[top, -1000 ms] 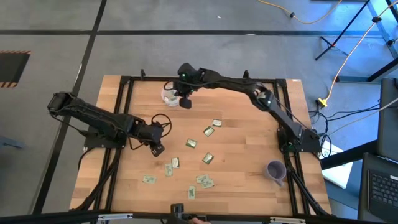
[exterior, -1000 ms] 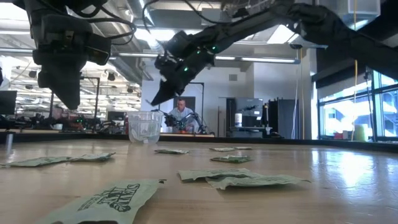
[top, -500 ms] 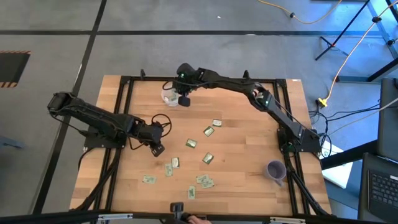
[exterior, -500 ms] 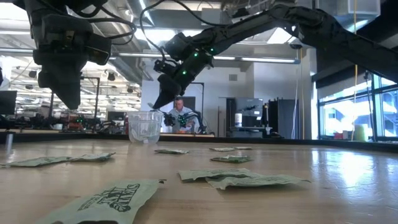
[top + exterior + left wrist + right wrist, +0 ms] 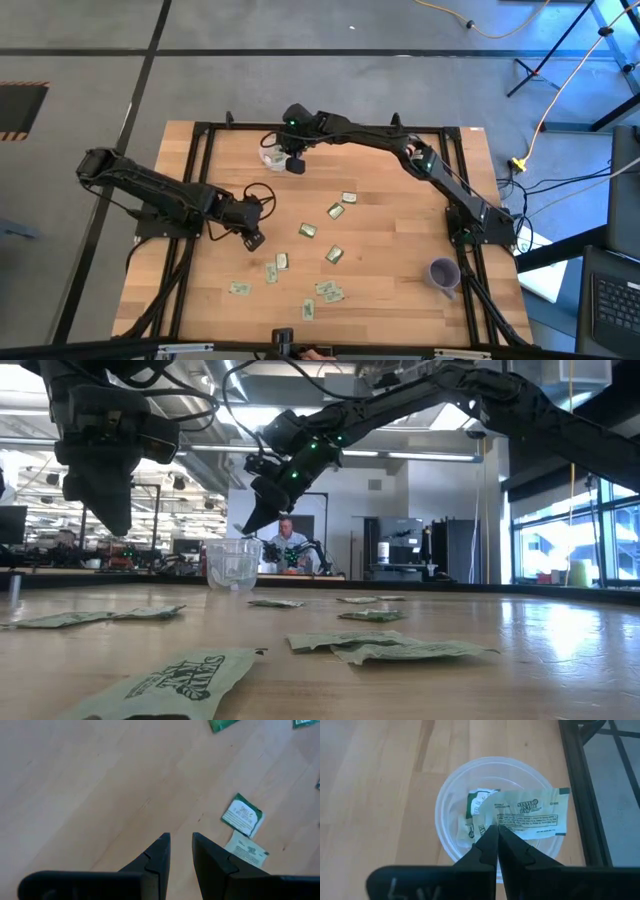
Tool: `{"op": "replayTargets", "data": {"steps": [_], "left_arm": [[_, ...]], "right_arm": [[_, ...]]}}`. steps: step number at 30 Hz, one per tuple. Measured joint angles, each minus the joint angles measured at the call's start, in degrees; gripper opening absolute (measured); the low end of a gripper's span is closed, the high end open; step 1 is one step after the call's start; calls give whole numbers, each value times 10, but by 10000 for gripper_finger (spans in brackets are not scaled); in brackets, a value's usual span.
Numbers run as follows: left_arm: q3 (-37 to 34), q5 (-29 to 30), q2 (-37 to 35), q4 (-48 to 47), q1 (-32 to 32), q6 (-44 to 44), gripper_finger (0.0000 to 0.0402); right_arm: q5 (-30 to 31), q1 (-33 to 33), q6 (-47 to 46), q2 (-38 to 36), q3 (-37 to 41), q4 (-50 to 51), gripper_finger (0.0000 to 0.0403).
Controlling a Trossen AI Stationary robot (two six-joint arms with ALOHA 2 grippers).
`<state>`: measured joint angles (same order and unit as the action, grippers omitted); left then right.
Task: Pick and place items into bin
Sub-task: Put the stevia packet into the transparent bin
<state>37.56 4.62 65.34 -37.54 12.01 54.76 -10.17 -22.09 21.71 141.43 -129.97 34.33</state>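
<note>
The clear cup [image 5: 270, 154] stands on its base near the table's far edge, also seen in the low view [image 5: 233, 563]. At least two packets lie inside it. My right gripper [image 5: 498, 831] hangs just above the cup's rim [image 5: 440, 805], shut on another pale packet [image 5: 532, 814]. Several more packets lie flat on the table's middle and near part, such as one [image 5: 307, 231] and another [image 5: 328, 292]. My left gripper [image 5: 181, 840] hovers open over bare wood at the table's left [image 5: 250, 238], touching nothing. My right gripper pinches the pale packet between its two fingers near one end of one long edge [image 5: 504, 825]. The fingers come from above, slanting down toward the cup. The packet is lifted clear and lies roughly flat over the cup's opening, one end reaching past the rim.
A purple cup [image 5: 443, 273] stands near the table's right near corner. Two packets [image 5: 243, 815] lie close ahead of my left gripper. A black frame rail [image 5: 580, 785] runs just beyond the clear cup. A person shows in the room behind [image 5: 290, 540].
My right gripper has shifted slightly toward the table's left, closer over the clear cup, still shut on the packet. The left arm has kept still.
</note>
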Motion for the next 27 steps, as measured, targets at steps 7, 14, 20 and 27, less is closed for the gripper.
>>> {"op": "replayTargets", "data": {"steps": [7,14,20,27], "left_arm": [[0,11,0,0,0,0,75],[0,12,0,0,0,0,75],[0,18,0,0,0,0,75],[0,18,0,0,0,0,75]], "right_arm": [[-28,0,0,0,0,3,14],[-35,0,-1,0,0,3,14],[-35,0,-1,0,0,3,15],[-35,0,5,0,0,3,16]]}}
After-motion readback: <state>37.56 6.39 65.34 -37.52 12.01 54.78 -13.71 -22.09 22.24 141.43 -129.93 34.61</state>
